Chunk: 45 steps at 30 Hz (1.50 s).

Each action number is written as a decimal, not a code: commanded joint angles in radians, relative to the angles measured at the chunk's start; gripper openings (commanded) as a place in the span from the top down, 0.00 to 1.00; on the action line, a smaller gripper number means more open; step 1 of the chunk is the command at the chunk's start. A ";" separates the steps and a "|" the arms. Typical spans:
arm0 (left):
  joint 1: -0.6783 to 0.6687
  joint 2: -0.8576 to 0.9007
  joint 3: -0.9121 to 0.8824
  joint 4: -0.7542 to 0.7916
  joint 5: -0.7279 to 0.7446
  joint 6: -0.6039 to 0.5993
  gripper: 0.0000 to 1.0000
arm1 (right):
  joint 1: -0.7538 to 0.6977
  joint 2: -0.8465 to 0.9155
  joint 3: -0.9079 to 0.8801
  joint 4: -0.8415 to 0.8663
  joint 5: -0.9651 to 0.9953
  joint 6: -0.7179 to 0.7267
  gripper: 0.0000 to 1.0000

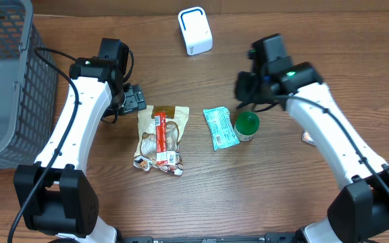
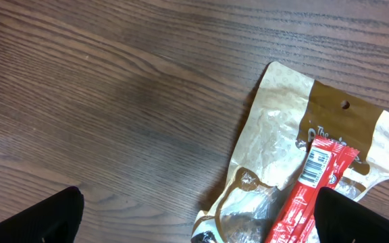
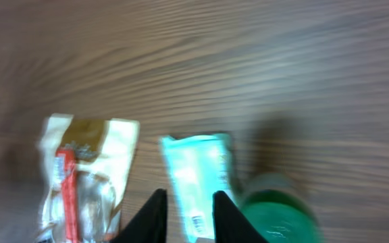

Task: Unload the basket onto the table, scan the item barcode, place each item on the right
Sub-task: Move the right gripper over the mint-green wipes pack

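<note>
A tan snack bag (image 1: 150,142) lies at mid-table with a red stick pack (image 1: 161,133) on top of it. The stick's barcode (image 2: 316,164) faces up in the left wrist view. My left gripper (image 1: 137,100) hovers at the bag's upper left corner, wide open and empty, one finger over bare table and the other over the bag (image 2: 275,128). A teal packet (image 1: 220,127) and a green-capped bottle (image 1: 246,125) lie to the right. My right gripper (image 1: 245,88) hangs above them, its jaws narrowly apart with nothing between; the packet (image 3: 198,169) shows blurred below.
A white scanner box (image 1: 195,30) stands at the back centre. A grey wire basket (image 1: 5,81) fills the far left. A small orange-and-white object (image 1: 307,138) peeks out from under the right arm.
</note>
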 commanded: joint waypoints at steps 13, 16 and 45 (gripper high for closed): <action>0.003 0.001 0.016 0.002 -0.009 0.000 0.01 | 0.277 0.137 -0.110 0.193 0.402 0.006 0.58; 0.003 0.001 0.016 0.002 -0.009 0.000 0.00 | 0.271 0.176 -0.110 0.186 0.403 0.006 0.51; 0.003 0.001 0.016 0.002 -0.009 0.000 0.00 | 0.240 0.311 -0.098 0.076 0.024 0.131 0.15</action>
